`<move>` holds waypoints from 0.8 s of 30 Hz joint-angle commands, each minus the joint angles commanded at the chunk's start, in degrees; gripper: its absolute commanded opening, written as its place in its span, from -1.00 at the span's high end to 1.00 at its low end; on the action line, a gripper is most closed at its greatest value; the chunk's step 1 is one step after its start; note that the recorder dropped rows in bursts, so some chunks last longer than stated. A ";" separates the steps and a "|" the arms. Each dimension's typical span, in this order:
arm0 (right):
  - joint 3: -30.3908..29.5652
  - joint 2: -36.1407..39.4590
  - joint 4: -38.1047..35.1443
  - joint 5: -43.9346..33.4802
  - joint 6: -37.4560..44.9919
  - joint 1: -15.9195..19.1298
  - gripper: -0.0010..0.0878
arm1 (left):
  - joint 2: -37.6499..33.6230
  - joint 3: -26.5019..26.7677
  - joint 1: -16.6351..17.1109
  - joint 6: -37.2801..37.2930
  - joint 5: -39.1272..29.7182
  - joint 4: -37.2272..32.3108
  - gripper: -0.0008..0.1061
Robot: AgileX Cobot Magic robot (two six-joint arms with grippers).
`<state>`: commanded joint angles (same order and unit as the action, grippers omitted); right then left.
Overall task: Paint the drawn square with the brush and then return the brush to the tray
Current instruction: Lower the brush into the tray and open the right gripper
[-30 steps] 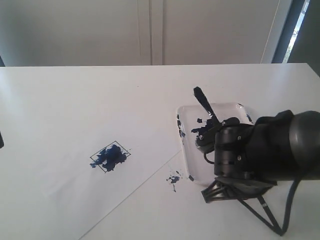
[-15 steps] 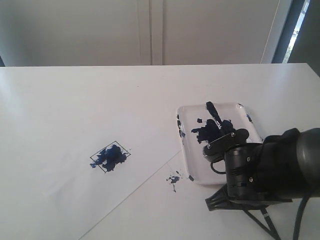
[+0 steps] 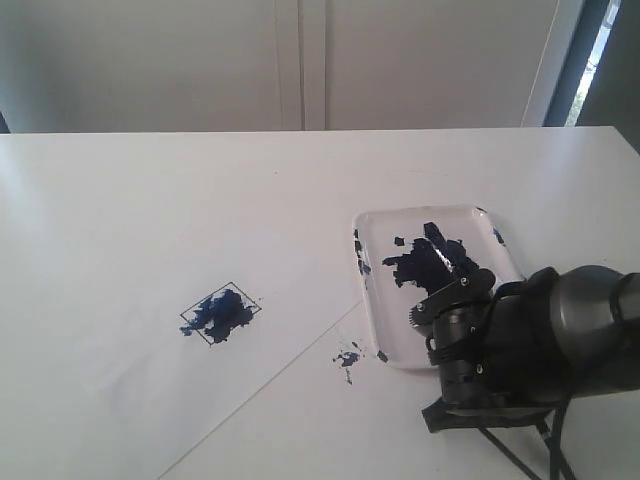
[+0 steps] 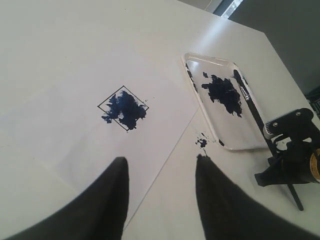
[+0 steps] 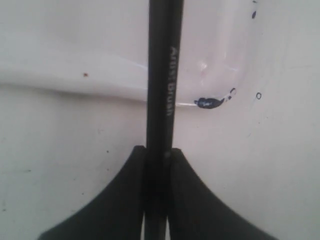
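The drawn square [image 3: 220,314] [image 4: 123,108] sits on the white paper, smeared dark blue inside. The white tray [image 3: 392,322] [image 4: 236,136] lies to its right and holds a dark paint blob. The black brush [image 3: 443,252] [image 4: 252,107] [image 5: 162,75] slants low over the tray, its tip at the blob and its handle crossing the tray's near rim. My right gripper [image 5: 159,150] [image 4: 274,145] is shut on the handle just outside that rim. My left gripper [image 4: 160,165] is open and empty above the paper's edge, out of the exterior view.
The paper sheet [image 3: 150,350] runs diagonally over the white table. A small blue splatter [image 3: 348,356] [image 4: 201,142] marks the table between paper and tray. The right arm's dark bulk [image 3: 520,350] fills the near right corner.
The right arm has sunk and drawn back toward the near edge. The brush has tipped from steeply raised to lying low over the tray's paint blob.
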<state>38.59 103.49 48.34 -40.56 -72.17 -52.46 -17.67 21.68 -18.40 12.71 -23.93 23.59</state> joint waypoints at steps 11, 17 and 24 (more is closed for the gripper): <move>0.00 -2.82 -4.59 0.44 6.91 -0.11 -0.34 | 0.00 0.00 0.00 0.63 -0.01 0.00 0.09; 0.21 -12.03 -4.80 1.13 7.95 -0.11 -0.22 | 0.00 0.00 0.00 0.63 1.73 -0.42 0.09; 0.21 -31.92 -3.82 4.90 7.95 -0.11 0.11 | 1.73 0.00 0.00 0.63 3.35 -1.61 0.09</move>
<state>38.81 71.57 44.52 -35.67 -64.22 -52.57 -15.94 21.68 -18.40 13.34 -20.59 21.97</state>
